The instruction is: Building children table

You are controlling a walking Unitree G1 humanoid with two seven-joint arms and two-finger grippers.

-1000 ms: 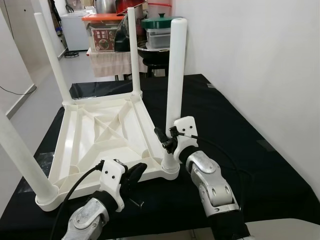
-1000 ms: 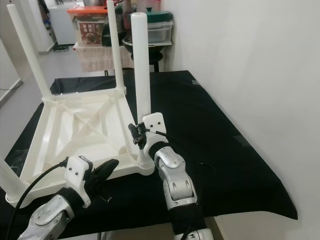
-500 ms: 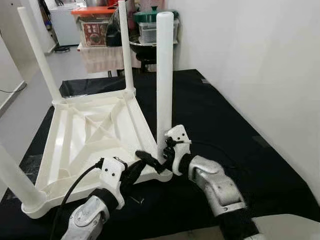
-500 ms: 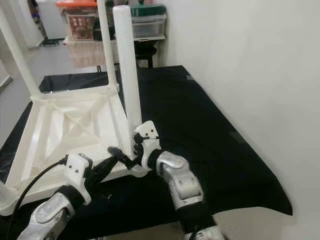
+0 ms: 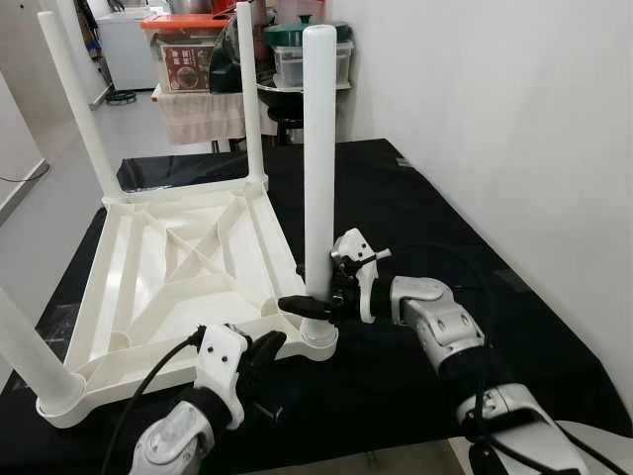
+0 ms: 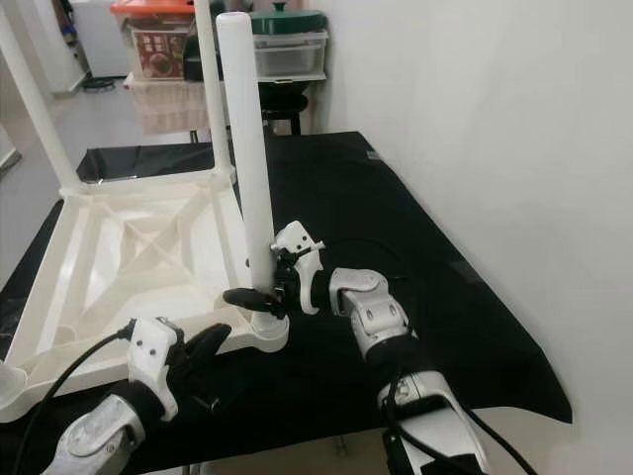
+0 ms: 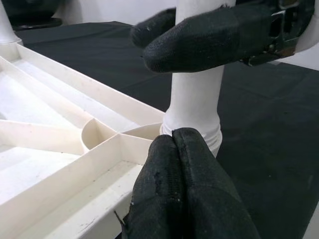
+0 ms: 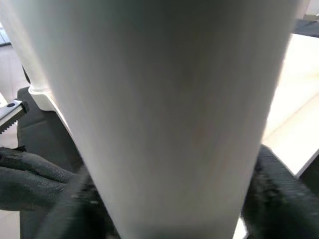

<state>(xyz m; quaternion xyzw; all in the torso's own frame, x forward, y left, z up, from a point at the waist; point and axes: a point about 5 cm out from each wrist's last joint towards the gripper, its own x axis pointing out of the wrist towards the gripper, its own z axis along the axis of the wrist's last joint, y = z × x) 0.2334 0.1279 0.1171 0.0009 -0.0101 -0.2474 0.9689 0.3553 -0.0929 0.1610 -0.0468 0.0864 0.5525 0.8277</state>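
Observation:
A white plastic children's table lies upside down on a black cloth, its legs pointing up. My right gripper is shut on the near-right leg just above its socket. In the right wrist view one black finger shows on each side of the leg. My left gripper is low at the table's near corner, shut on nothing. Its fingertips are pressed together just in front of the socket, below the right gripper's fingers.
Three other legs stand up: far left, far right and near left. The black cloth reaches to a white wall on the right. Shelves with boxes and pots stand behind.
My right arm has swung out to the right while its fingers stayed at the base of the leg and closed around it. The left gripper stays low at the near corner. The camera has shifted.

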